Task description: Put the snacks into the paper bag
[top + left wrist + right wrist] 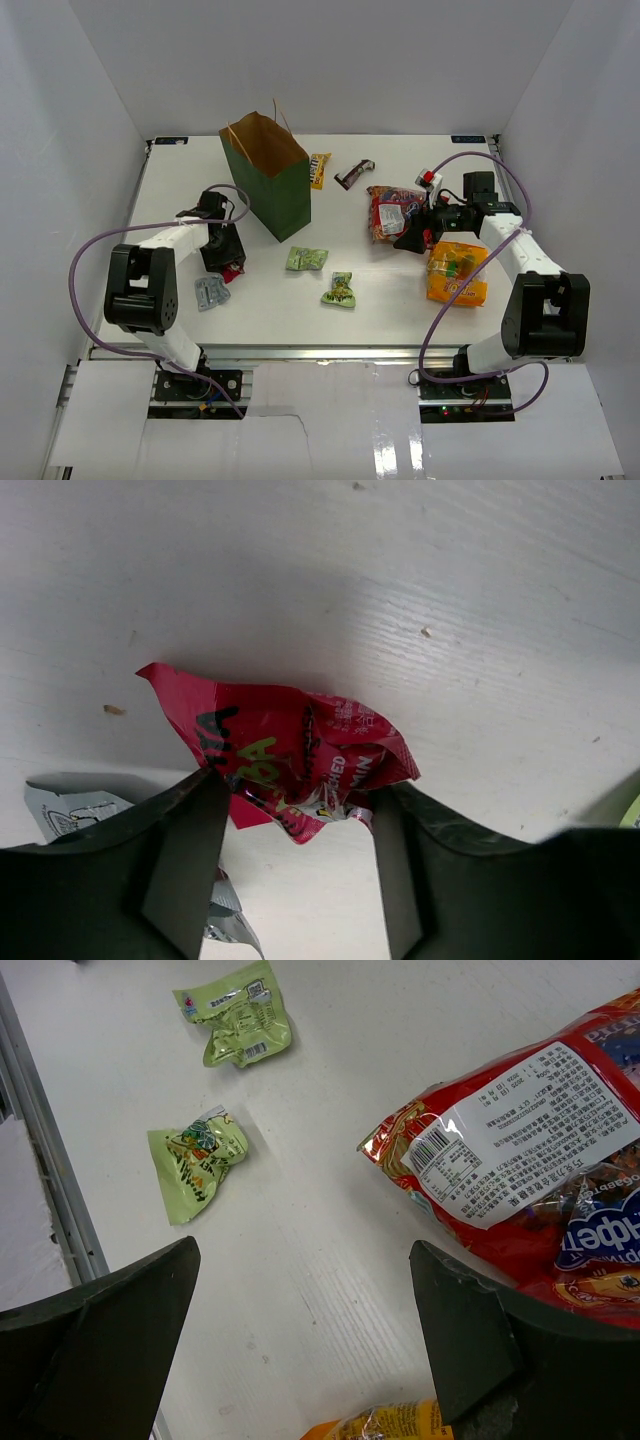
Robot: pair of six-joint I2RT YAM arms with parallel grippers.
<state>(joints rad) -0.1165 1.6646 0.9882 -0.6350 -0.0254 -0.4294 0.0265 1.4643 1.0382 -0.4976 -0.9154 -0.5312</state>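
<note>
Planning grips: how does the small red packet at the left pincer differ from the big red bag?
The small red packet is far smaller than the big red bag. The packet is crumpled; the bag lies smooth, label up. The packet sits between the fingers of the left pincer; the bag lies beside the open right pincer. Both are red, on the table.

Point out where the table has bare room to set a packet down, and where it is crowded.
Bare table lies left of the paper bag, and near the front edge between the nearer green packet and the orange bag. Crowded: the right side, where red bag, right gripper and orange bag sit close.
</note>
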